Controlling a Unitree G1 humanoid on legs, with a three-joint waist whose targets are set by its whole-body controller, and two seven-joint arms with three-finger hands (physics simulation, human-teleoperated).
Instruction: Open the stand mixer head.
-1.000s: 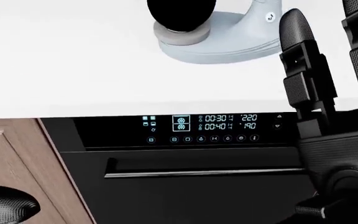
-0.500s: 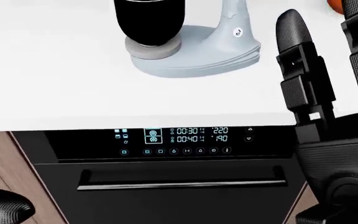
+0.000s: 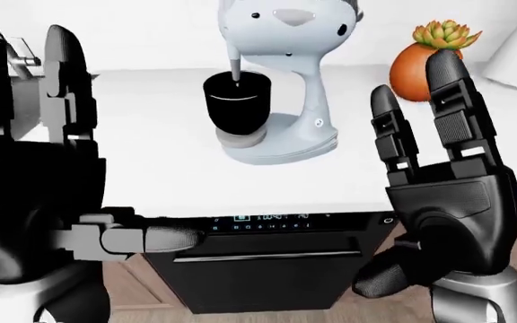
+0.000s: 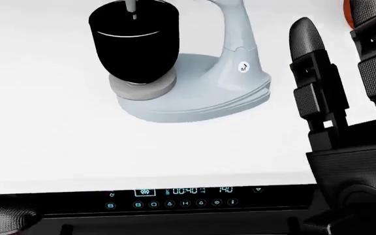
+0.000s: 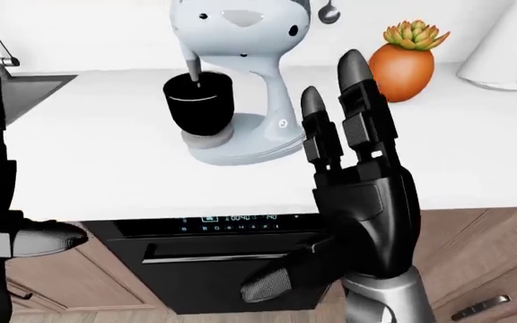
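Two eye views show mixer head (image 3: 286, 27), head view only base (image 4: 194, 93)

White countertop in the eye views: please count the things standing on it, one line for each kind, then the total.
Pale grey stand mixer with its black bowl: 1
Round orange pot with a green succulent: 1
White object at the right edge, kind unclear: 1
Total: 3

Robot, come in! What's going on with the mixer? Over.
Both hands, left and right, open, raised, empty. Mixer head down over black bowl. Nothing in the way.
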